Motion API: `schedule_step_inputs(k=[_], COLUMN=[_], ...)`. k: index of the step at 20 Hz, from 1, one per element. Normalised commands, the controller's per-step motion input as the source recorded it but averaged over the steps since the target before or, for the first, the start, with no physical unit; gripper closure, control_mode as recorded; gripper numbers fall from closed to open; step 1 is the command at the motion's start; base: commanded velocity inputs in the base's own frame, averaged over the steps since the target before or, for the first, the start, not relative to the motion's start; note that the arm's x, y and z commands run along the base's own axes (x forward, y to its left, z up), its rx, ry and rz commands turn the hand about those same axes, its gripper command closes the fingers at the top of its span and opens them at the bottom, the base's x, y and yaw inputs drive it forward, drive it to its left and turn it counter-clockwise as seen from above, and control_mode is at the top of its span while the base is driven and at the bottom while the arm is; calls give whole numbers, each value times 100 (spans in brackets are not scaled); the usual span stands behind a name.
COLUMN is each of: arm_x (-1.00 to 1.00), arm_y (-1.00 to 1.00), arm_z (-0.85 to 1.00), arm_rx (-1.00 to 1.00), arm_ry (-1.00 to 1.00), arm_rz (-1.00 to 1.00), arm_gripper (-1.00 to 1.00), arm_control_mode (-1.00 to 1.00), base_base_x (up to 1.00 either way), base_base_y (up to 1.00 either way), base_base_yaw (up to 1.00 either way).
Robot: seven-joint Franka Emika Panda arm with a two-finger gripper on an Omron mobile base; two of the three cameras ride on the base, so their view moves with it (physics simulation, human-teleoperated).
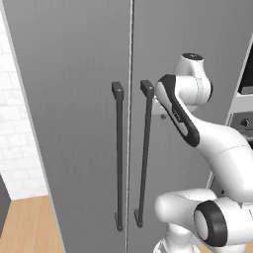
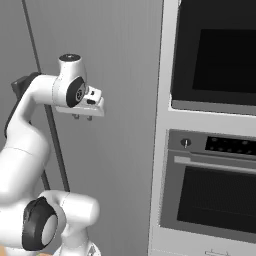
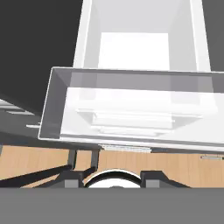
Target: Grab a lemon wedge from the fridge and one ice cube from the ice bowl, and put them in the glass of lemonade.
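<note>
1. The tall matte grey two-door fridge (image 1: 74,99) is standing upright with both doors shut.
2. Its two long dark vertical bar handles (image 1: 119,158) sit just either side of the centre seam, running down the lower halves of the doors.

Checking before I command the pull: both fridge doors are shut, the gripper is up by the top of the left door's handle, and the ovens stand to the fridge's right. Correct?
Not quite. In the left base view the gripper is by the top of the right door's handle, not the left handle. Both doors of the fridge are shut, and the ovens stand to its right.
</note>
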Motion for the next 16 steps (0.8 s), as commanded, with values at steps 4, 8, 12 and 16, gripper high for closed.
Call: schedule_step_inputs(k=[4, 8, 12, 16], arm_x=[-41, -73, -62, -33], arm_y=[-5, -1, 0, -1], arm_z=[-2, -16, -15, -11], arm_rx=[0, 0, 0, 0], arm_ry=[0, 0, 0, 0], arm_rz=[-2, -3, -1, 0], arm_gripper=[-100, -100, -100, -100], arm_control_mode=[-100, -100, -100, 100], base_base_x=[0, 0, 0, -38], base_base_y=[0, 0, 0, -16], base_base_yaw=[0, 0, 0, 0])
